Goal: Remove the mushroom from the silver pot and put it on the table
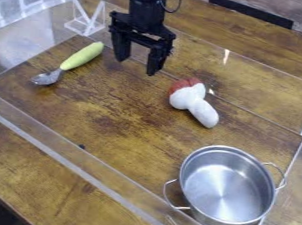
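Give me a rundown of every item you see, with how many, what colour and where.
mushroom: one, reddish-brown cap and white stem, on the table right of centre
silver pot: one, silver, lower right
spoon: one, grey with a yellow-green handle, upper left
table: one, dark brown wood, under everything
gripper: one, black, open, upper middle, on the robot arm
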`<state>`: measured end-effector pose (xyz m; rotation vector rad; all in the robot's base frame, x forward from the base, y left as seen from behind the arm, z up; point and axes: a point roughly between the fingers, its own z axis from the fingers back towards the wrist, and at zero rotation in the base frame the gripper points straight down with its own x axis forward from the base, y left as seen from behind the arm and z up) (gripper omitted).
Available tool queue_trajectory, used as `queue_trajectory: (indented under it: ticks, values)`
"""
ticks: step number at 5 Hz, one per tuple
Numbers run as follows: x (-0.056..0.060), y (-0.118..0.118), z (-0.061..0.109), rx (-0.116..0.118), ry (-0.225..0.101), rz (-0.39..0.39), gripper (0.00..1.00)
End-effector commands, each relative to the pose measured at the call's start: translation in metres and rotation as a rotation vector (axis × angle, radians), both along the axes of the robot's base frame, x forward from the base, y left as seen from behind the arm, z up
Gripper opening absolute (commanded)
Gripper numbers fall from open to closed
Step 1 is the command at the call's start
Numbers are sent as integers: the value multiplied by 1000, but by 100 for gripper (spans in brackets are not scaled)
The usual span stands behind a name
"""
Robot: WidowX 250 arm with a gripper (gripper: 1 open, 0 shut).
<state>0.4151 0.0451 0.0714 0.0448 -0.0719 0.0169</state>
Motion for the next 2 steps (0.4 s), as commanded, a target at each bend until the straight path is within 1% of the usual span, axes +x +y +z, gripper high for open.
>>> queue_trajectory:
  ticks: [1,2]
  values:
    - [7,14,51,17,-120,40,100]
    - [11,5,46,17,-118,64,100]
